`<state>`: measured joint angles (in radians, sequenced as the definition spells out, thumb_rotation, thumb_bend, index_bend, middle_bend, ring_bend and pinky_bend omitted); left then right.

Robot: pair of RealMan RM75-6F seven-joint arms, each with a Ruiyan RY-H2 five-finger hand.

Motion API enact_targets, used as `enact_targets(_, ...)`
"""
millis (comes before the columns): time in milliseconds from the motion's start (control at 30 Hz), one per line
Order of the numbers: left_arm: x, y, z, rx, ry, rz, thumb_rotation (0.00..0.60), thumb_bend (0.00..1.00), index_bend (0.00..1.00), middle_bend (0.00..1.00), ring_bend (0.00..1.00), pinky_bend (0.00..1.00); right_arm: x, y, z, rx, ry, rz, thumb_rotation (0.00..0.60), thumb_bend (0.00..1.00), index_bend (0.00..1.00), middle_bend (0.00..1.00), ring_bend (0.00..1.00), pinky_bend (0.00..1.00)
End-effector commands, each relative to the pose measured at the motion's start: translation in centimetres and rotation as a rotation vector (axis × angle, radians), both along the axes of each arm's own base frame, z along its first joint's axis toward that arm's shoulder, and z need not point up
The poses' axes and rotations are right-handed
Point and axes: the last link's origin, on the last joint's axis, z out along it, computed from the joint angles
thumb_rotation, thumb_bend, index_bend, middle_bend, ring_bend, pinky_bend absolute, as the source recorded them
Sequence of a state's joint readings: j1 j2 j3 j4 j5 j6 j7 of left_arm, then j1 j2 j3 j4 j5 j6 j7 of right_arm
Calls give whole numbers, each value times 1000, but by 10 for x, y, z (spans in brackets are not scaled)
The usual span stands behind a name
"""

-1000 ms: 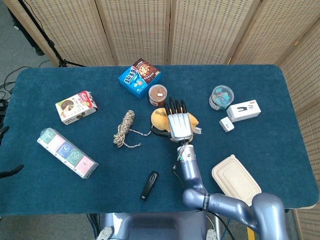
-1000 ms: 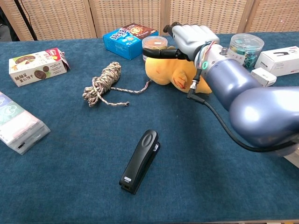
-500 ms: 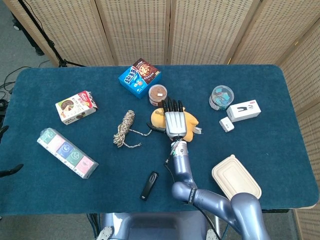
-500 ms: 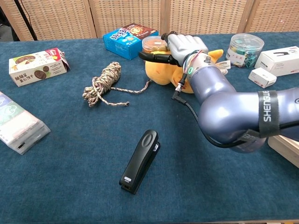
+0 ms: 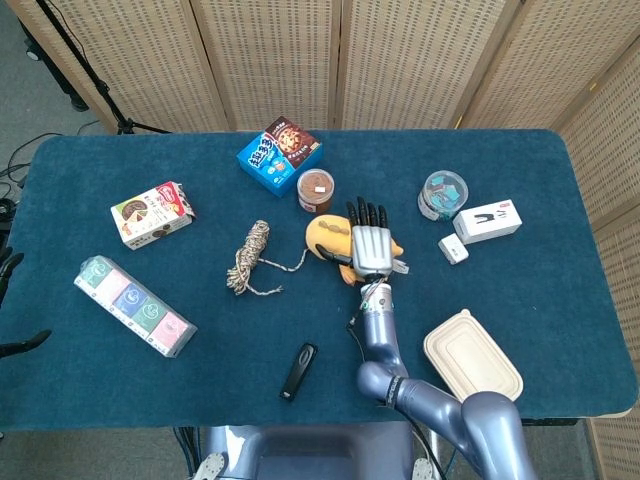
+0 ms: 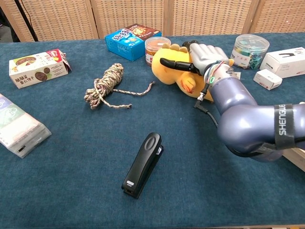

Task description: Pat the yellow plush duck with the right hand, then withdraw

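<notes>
Desk (image 5: pixel 100 370): blue cloth top, carrying all items listed below.

Right arm (image 6: pixel 248 124): grey-blue, reaching from the near edge toward the desk's centre.

Row of boxed packets (image 5: pixel 134 305): pastel labels, lying at an angle near the left edge.

Lidded food container (image 5: pixel 472 360): beige, near the front right, right of the arm.

Blue snack box (image 5: pixel 279 156): at the rear centre, just behind the brown-lidded cup.

Biscuit carton (image 5: pixel 152 213): white and red, left of centre, well apart from the duck.

Yellow plush duck (image 5: pixel 330 238): lying at mid-desk, in front of the brown-lidded cup, its right part under the robot hand.

Right robot hand (image 5: pixel 370 243): laid flat on the duck, palm down, fingers (image 6: pixel 177 63) extended and slightly spread, holding nothing; dark fingertips point toward the rear in the head view.

White box (image 5: pixel 487 221): dark mark on top, at the right, with the small white block just in front.

Coil of braided rope (image 5: pixel 252 256): left of the duck, one loose end trailing toward it.

Clear round tub (image 5: pixel 443 194): coloured contents inside, right of the duck, near the white box.

Brown-lidded cup (image 5: pixel 316 188): just behind the duck.

Black stapler (image 5: pixel 298 371): near the front edge, left of the arm.

Small white block (image 5: pixel 453 249): between the duck and the white box.

Left robot hand: dark fingers just seen at the far left edge of the head view.
</notes>
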<state>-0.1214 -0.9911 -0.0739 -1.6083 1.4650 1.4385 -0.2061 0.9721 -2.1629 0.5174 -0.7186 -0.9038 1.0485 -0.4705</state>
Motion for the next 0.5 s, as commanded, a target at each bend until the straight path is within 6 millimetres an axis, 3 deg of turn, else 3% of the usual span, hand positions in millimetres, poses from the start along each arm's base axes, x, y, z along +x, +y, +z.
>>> enact_targets(33,0,0,0,1,1,2,600,0,0,0,0,0,-15,4,7,3,-31,-30,0,0,16,0,0,0)
enact_targets(500,3,0,-4,-4,16,1,600,0,0,0,0,0,-41,33,39,-44,-87,-1,0,0,11,0,0,0)
